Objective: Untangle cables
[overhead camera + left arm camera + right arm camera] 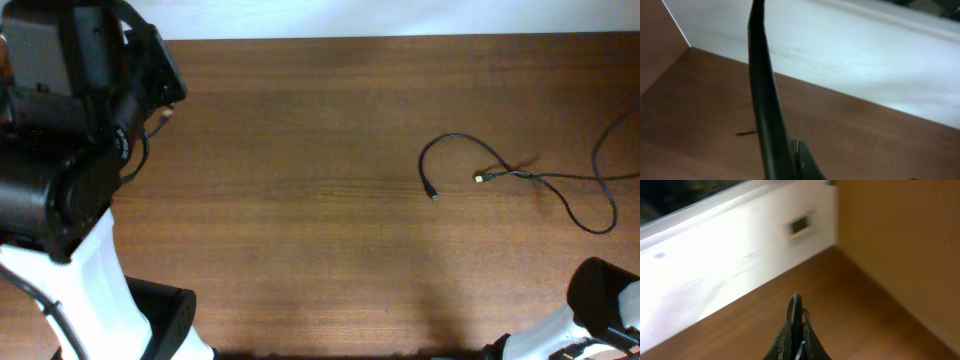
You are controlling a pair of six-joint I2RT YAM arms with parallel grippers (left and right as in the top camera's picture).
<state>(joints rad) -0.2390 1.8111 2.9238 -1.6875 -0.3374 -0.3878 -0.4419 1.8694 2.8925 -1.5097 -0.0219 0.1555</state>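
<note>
The cables [520, 173] lie on the wooden table [320, 230] at the right in the overhead view. One thin black cord arcs from a small plug [432, 192] up and over to a crossing point. Another has a light metal tip [479, 178] and runs right, with a loop [592, 222] toward the front. They cross near the middle. My left gripper [796, 150] is shut on a black cable, far off at the table's back left corner [165, 90]. My right gripper [797, 307] is shut on a black cable; its arm [605, 300] sits at the front right.
A white wall [865, 55] runs along the table's back edge. The right wrist view shows a side panel [900, 245] and a wall socket [801, 225]. A small dark stub [747, 133] lies on the table near the left gripper. Another cord end [612, 135] enters from the right edge.
</note>
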